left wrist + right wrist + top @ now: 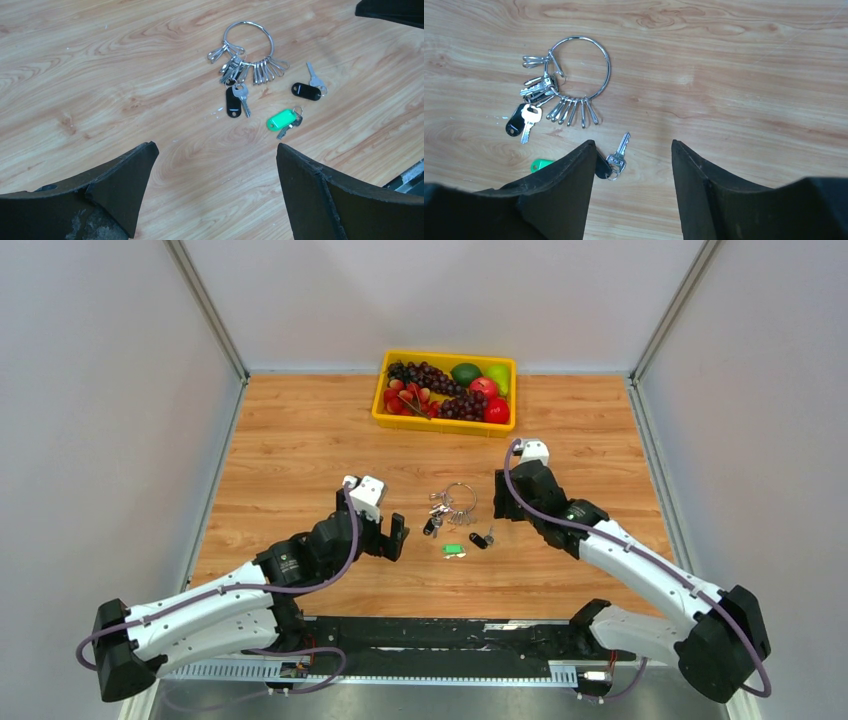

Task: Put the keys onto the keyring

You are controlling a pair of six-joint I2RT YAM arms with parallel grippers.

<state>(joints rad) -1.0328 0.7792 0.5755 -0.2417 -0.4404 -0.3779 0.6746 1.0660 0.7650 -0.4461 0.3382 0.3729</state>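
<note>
Grippers first: my left gripper [215, 150] hangs over the table [290, 450], fingers spread wide with nothing between them, so it is open and empty. My right gripper [633, 145] has its fingers apart too, with the loose black key showing in the gap, on the table below; it holds nothing.

Nearest task item is the green key [280, 120], flat on the wood between my two grippers. Just beside it, toward my right, lies the loose black key [306, 91]. In the right wrist view its tag is half hidden behind one fingertip, and I cannot tell whether they touch.

Just beyond both lies the keyring [608, 75], a big silver hoop lying flat. It carries a bunch of wire clips [262, 72] and at least two hung keys with black tags [233, 102]. A yellow tray [445, 353] of fruit sits at the far edge, well apart.

Handling, as I judge it:
- The keys look light, stiff and thin, and they lie flush on the table, so they would be hard to get under.
- The metal blades are likely slippery. The plastic tag is thicker and offers the better pinch — I would take it across its long edges and leave the small loop at the end free.
- The hoop is rigid but light, so it will probably skate or pivot if nudged, and one gripper should hold it steady.
- The clips dangle loosely and will swing.
</note>
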